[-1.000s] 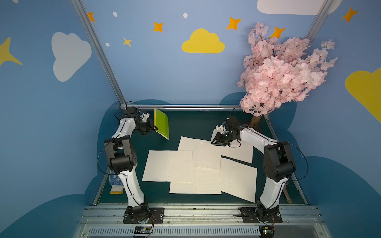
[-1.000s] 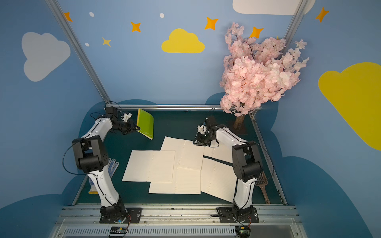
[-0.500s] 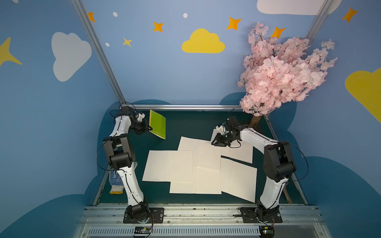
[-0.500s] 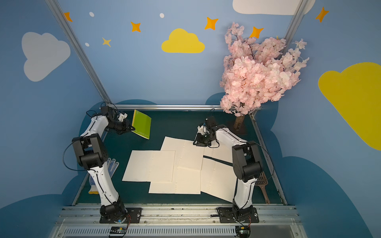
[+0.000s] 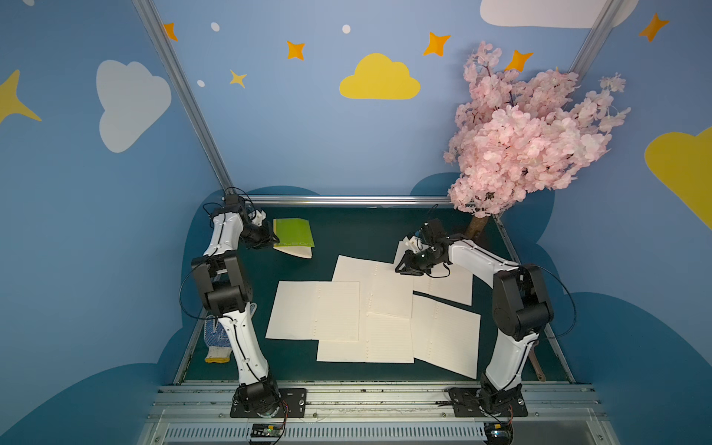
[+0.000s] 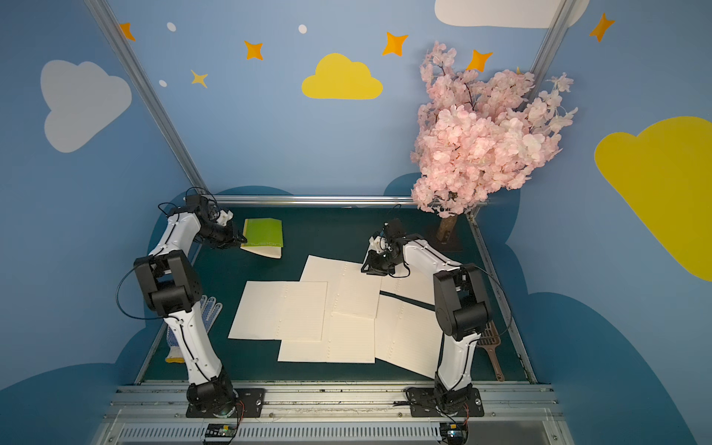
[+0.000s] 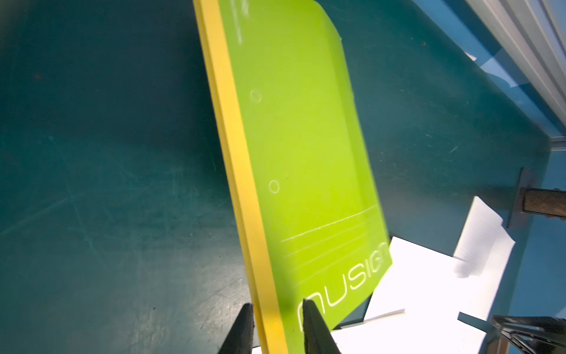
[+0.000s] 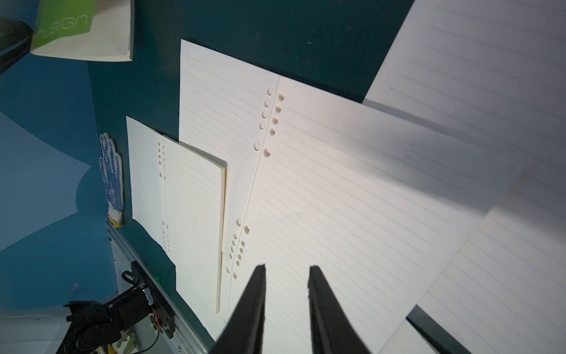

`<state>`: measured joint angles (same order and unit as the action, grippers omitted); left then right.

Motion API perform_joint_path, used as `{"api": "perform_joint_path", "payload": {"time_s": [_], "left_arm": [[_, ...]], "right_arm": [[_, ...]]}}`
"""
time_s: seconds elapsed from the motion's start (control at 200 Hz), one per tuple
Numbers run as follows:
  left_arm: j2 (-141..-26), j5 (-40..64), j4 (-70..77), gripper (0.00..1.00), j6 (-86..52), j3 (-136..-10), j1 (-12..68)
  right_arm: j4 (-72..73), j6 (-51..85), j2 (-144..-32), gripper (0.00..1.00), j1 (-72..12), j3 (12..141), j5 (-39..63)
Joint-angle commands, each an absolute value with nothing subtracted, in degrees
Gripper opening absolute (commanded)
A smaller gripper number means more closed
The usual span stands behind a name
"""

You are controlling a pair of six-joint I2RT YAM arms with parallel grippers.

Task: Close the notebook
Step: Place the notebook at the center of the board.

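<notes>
Against one second earlier, the notebook (image 5: 293, 232) no longer stands on edge: it lies near flat, green cover up, at the upper left of the bench (image 5: 358, 227), apart from the loose lined sheets (image 5: 318, 310) at centre. The left hand (image 7: 277, 321) has widened and straddles the notebook's corner; whether it grips cannot be told. The right hand (image 8: 286, 275) is unchanged, released and empty above the sheets. Cover lettering reads "nusign". Bench dark green, scuffed; walls blue with yellow clouds and stars; pink blossom tree (image 5: 520, 150) upper right
</notes>
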<state>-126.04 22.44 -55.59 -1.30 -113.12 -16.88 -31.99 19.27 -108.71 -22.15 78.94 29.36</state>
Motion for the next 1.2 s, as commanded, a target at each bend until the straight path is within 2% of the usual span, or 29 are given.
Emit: {"api": "perform_joint_path", "payload": {"time_s": [0.0, 0.41, 1.061, 1.196], "left_arm": [[-127.0, 20.0, -56.8, 0.32, -0.7, -114.8, -17.1], [-123.6, 21.3, -55.5, 0.39, -3.3, -110.5, -16.3], [-111.1, 27.7, -41.9, 0.48, -14.4, -90.5, -3.8], [-109.0, 25.8, -39.5, 0.49, -15.7, -86.1, -0.8]], "right_arm": [[-32.5, 19.2, -106.0, 0.27, -22.1, 78.3, 29.1], [-32.2, 19.5, -106.3, 0.27, -22.3, 78.5, 29.1], [-31.5, 21.9, -105.7, 0.27, -22.4, 75.2, 26.2], [-31.7, 22.3, -105.6, 0.28, -22.2, 74.6, 25.7]]}}
